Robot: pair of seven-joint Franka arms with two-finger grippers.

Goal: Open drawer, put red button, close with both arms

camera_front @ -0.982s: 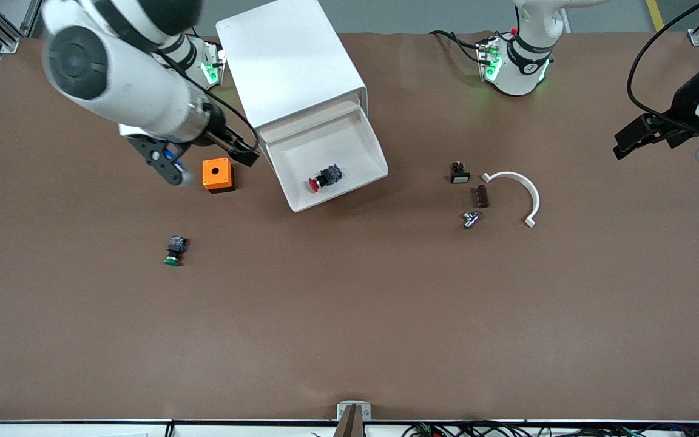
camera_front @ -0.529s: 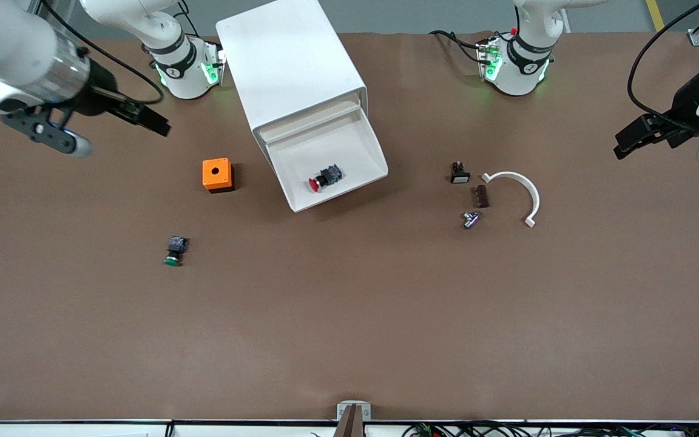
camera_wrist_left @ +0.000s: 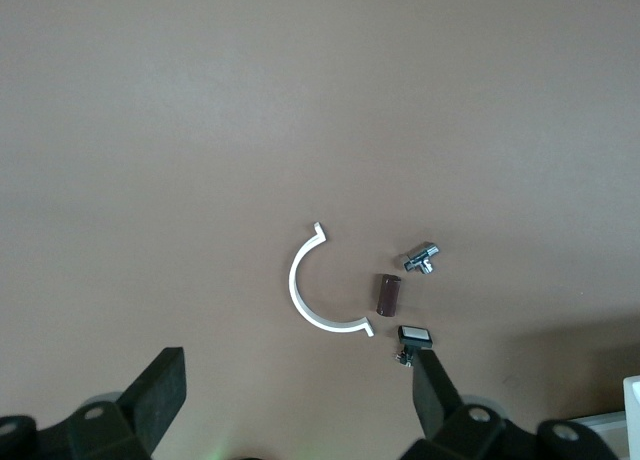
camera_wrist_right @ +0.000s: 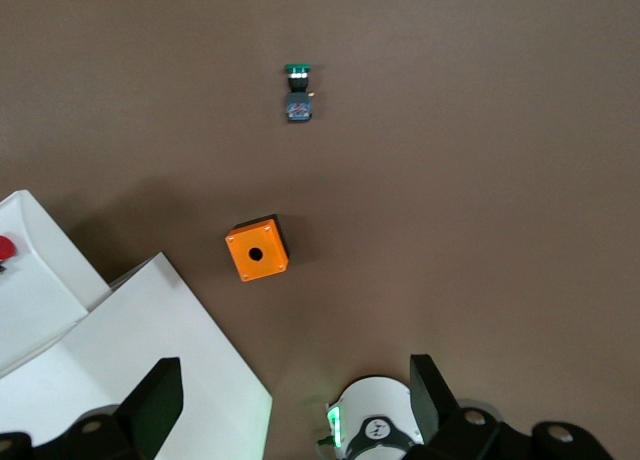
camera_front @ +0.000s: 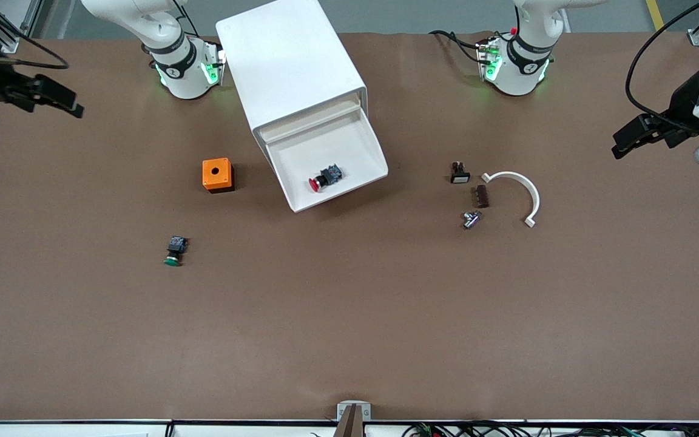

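The white cabinet has one drawer pulled out toward the front camera. The red button lies on its side on the drawer floor, red cap toward the camera. In the right wrist view only a sliver of its red cap shows in the drawer. My right gripper hangs open and empty over the table at the right arm's end, away from the cabinet. My left gripper hangs open and empty over the left arm's end. Each wrist view shows its own open fingers, right gripper and left gripper.
An orange cube with a hole sits beside the drawer toward the right arm's end. A green-capped button lies nearer the camera. Toward the left arm's end lie a white half ring, a small switch, a brown piece and a metal piece.
The right arm has swung away from beside the orange cube to the table's end, its gripper staying open. The left arm, the drawer and the red button have not moved.
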